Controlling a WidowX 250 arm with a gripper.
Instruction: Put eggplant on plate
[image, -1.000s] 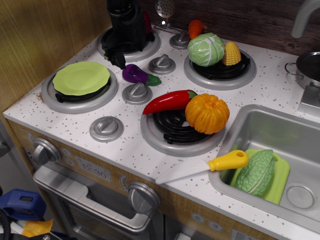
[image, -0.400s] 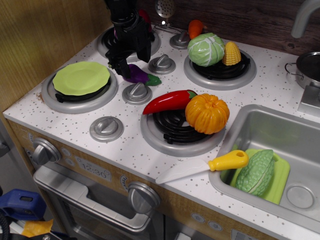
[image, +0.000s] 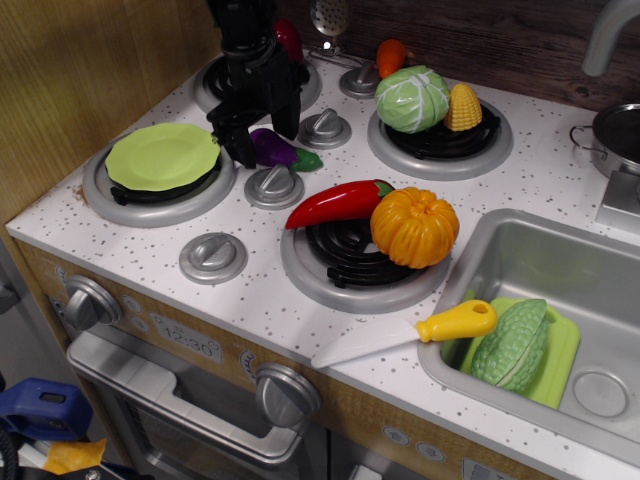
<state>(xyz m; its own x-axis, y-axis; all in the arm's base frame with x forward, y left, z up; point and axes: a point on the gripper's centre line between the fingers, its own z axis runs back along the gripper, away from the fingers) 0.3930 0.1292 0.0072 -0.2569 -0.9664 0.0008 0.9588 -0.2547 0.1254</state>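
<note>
The dark-purple eggplant (image: 278, 149) with its green stem cap lies on the speckled counter between the burner knobs, stem pointing right. My black gripper (image: 262, 132) hangs right over its left end, open, with one finger on the left of it and one behind it. The fingers (image: 242, 148) reach down to about counter height. The lime-green plate (image: 162, 156) sits on the front-left burner, just left of the gripper, and holds nothing.
Silver knobs (image: 274, 185) stand near the eggplant. A red pepper (image: 335, 202) and orange pumpkin (image: 414, 227) lie on the front-right burner. Cabbage (image: 411, 98) and corn sit at the back right. A sink (image: 560, 290) with a green board is on the right. A wooden wall is on the left.
The gripper has come forward from the back-left burner and lowered over the eggplant's left end. The eggplant and plate have not moved.
</note>
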